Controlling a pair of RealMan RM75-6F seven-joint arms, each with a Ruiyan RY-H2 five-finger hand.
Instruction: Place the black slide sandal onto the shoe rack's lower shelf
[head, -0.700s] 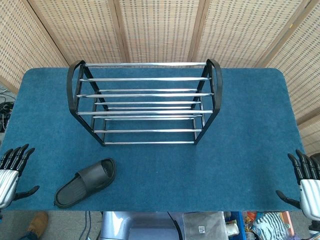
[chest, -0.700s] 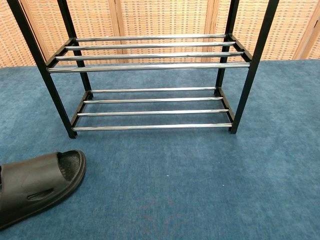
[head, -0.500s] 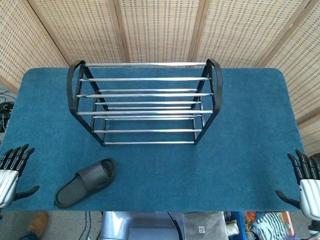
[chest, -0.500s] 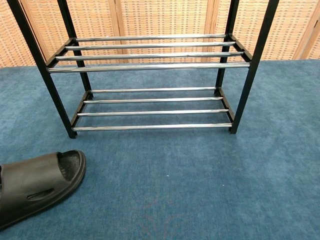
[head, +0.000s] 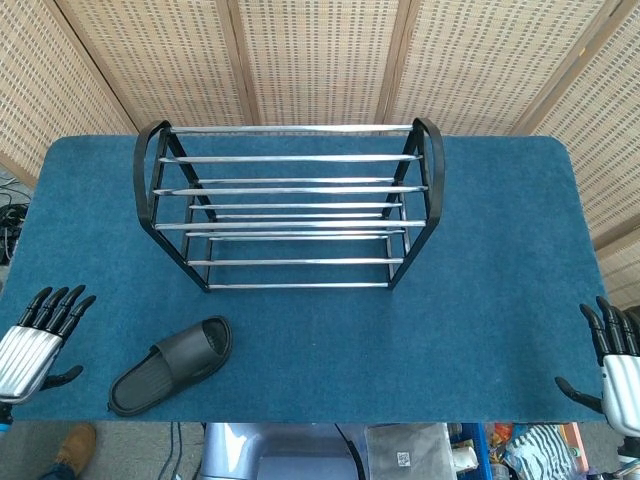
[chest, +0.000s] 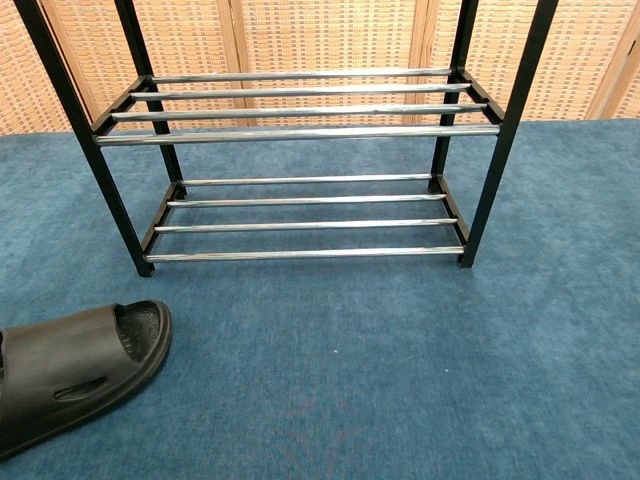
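The black slide sandal (head: 172, 364) lies flat on the blue table near the front left, toe pointing up and right; the chest view shows the sandal (chest: 70, 372) at its lower left edge. The shoe rack (head: 290, 205) of black frame and chrome bars stands at the table's middle back, and its lower shelf (chest: 305, 215) holds nothing. My left hand (head: 38, 340) hovers at the front left table edge, left of the sandal, fingers spread and holding nothing. My right hand (head: 618, 360) sits at the front right corner, fingers apart, also holding nothing. Neither hand shows in the chest view.
A woven screen wall (head: 320, 60) runs behind the table. The blue cloth (head: 480, 330) stretches between the rack and the front edge. Below the front edge, a brown shoe (head: 72, 447) and floor clutter (head: 430, 452) are visible.
My left hand has shifted right and slightly down, closer to the sandal. The right hand has barely moved. The sandal and rack have not moved.
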